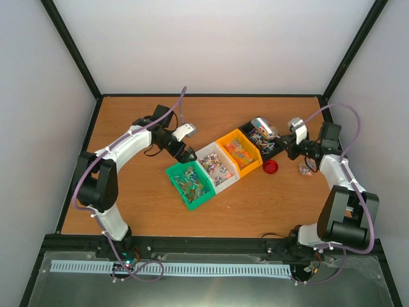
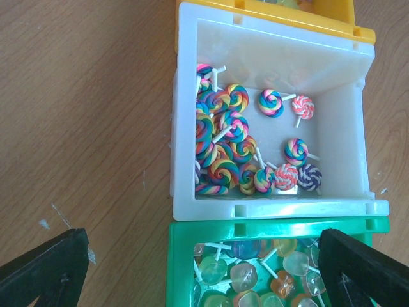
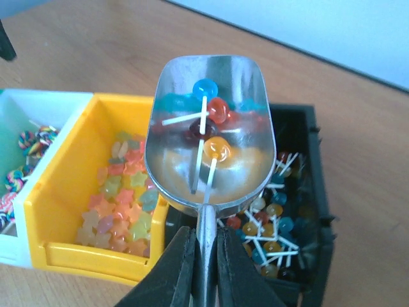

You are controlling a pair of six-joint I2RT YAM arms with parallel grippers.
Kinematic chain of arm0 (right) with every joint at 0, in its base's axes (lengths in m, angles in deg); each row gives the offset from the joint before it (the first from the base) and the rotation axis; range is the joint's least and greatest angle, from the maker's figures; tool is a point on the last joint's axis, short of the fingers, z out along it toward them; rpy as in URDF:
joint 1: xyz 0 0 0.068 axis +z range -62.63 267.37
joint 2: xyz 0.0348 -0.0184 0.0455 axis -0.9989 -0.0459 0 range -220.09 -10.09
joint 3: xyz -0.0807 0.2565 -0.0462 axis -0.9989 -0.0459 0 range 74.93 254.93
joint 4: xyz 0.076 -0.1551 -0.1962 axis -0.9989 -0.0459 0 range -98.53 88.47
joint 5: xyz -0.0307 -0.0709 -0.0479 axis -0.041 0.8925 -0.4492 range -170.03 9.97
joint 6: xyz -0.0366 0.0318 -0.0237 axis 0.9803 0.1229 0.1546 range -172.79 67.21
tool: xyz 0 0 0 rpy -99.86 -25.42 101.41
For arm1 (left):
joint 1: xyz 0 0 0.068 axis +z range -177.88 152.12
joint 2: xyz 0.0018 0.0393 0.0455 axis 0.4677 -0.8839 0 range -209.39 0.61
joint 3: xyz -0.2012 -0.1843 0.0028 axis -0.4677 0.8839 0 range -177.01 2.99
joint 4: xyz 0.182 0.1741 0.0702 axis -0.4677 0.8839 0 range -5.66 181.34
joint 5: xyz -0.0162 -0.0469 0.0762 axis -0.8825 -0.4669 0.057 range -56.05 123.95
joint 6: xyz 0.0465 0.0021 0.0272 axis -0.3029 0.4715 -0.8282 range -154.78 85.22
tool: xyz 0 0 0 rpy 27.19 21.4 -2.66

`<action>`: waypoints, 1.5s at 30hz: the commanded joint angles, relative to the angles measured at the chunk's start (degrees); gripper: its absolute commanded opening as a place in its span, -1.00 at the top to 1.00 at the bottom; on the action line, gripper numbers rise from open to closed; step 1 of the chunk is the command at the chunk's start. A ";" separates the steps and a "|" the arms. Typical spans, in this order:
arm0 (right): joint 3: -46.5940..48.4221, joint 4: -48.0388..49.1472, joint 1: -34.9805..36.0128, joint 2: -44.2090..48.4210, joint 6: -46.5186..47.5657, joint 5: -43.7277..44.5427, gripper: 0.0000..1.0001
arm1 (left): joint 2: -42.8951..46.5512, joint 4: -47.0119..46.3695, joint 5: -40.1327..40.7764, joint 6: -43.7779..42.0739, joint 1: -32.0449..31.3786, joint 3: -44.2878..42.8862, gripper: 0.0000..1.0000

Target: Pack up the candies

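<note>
The candies lie sorted in a diagonal row of bins: translucent lollipops [image 2: 246,275] in the green bin [image 1: 190,184], swirl lollipops [image 2: 223,141] in the white bin [image 1: 217,167], star sweets [image 3: 121,192] in the yellow bin [image 1: 239,152], ball lollipops [image 3: 271,230] in the black bin [image 1: 262,137]. My right gripper [image 3: 204,256] is shut on the handle of a silver scoop [image 3: 208,173]. The scoop hangs over the black bin with several ball lollipops [image 3: 216,112] in its bowl. My left gripper [image 2: 201,256] hovers open above where the green and white bins meet, holding nothing.
A red round lid [image 1: 271,167] lies on the wooden table just in front of the black bin. A small colourful clump [image 1: 305,169] sits beside the right arm. Black frame posts and white walls enclose the table.
</note>
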 commanded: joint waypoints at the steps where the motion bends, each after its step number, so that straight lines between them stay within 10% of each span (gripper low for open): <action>1: 6.99 -9.28 -3.31 1.58 5.55 -6.96 0.94 | 1.12 1.36 -0.43 -0.78 0.27 -1.92 -1.00; 24: 30.54 -73.66 -39.27 -1.62 52.36 -8.94 0.94 | 2.19 0.51 -3.70 -1.54 0.30 -2.55 -1.00; 45: 30.46 -73.63 -47.83 0.39 54.93 9.16 0.94 | 3.95 -4.19 -2.30 -3.40 0.30 3.90 -1.00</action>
